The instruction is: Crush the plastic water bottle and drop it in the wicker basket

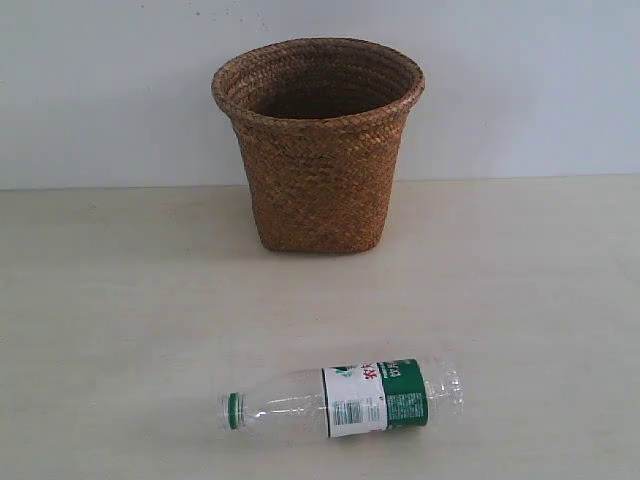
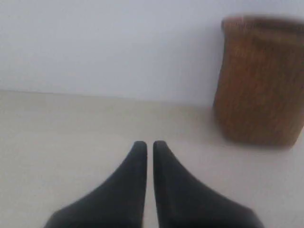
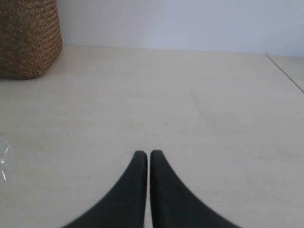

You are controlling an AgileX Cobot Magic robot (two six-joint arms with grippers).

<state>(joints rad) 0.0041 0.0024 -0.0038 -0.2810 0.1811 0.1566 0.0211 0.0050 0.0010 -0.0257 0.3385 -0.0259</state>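
Observation:
The clear plastic water bottle lies on its side near the table's front edge, green cap pointing left, green-and-white label round its middle. Behind it, against the wall, stands the brown wicker basket, upright with its mouth open. Neither arm shows in the exterior view. In the left wrist view my left gripper is shut with nothing in it, the basket off to one side beyond it. My right gripper is shut and empty too, with the basket at that frame's corner and a glint of the bottle at its edge.
A pale wooden table carries both things, and a white wall closes off the back. The table's edge runs across the corner of the right wrist view.

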